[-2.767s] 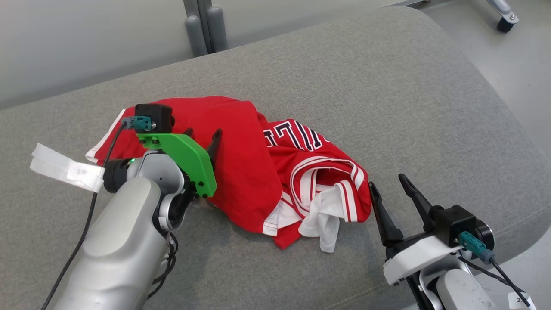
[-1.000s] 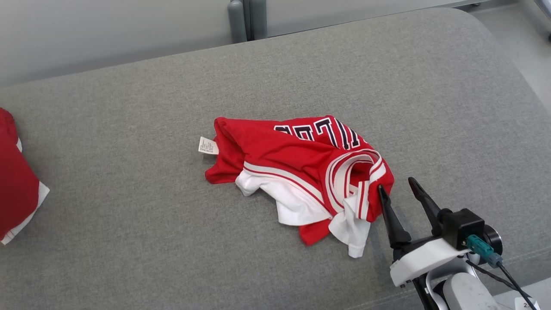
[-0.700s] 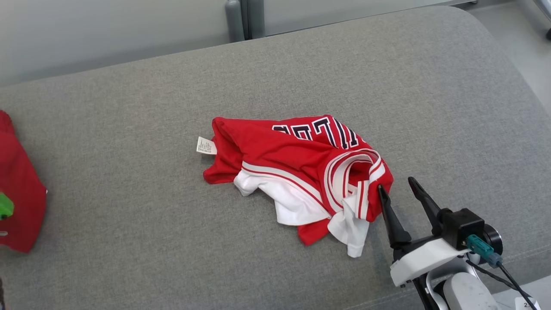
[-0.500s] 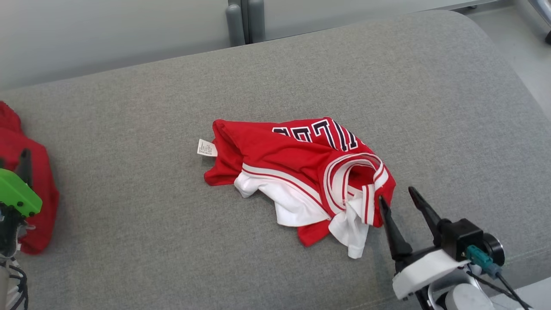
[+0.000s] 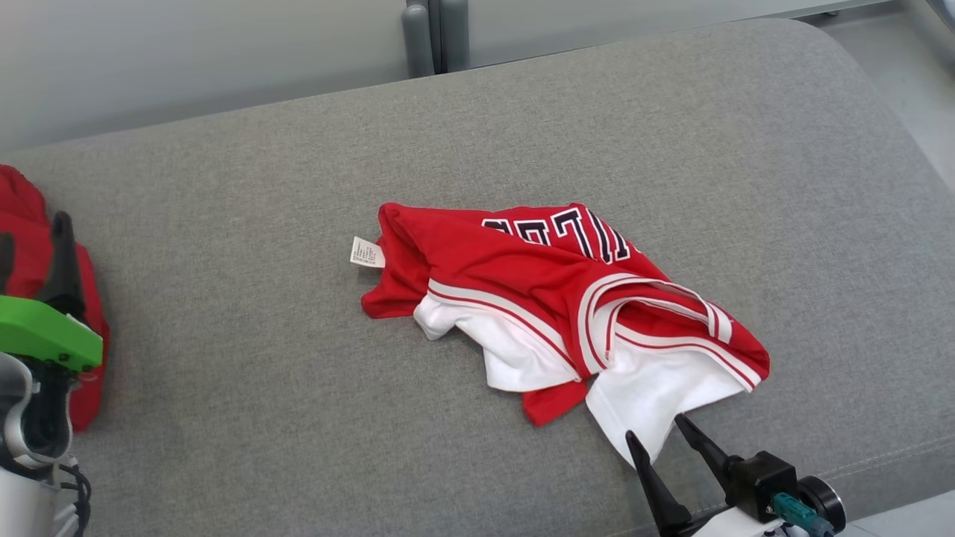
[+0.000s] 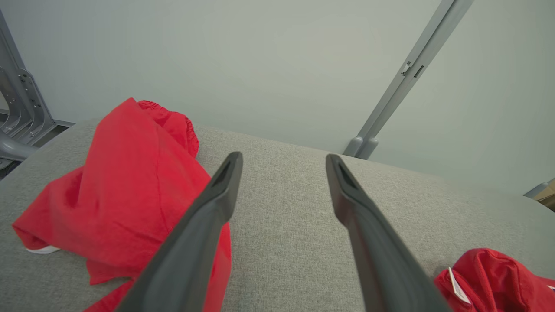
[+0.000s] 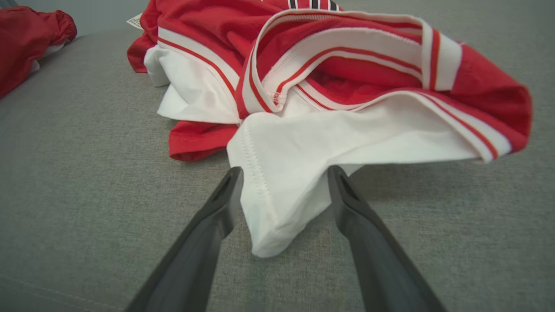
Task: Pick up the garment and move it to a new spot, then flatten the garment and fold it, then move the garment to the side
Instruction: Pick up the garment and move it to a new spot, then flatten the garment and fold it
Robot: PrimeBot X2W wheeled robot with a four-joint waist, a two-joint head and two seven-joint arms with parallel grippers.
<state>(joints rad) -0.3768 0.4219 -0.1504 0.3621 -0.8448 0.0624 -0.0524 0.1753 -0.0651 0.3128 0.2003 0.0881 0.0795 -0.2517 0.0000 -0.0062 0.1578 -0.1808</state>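
A red-and-white jersey garment lies crumpled in the middle of the grey cushion, dark letters on its far side. My right gripper is open at the jersey's near right corner. In the right wrist view the white corner lies between the fingers of my right gripper, ungripped. A plain red garment is heaped at the far left. My left gripper stands open over its near edge. In the left wrist view my left gripper holds nothing and the plain red garment lies to the left.
The cushion's rounded right edge drops to the pale floor. A grey post stands against the wall behind. A white label sticks out at the jersey's left. Bare cushion lies between the two garments.
My left gripper has risen a little over the plain red garment. The jersey's white near corner has spread out to the front right, and my right gripper has drawn back.
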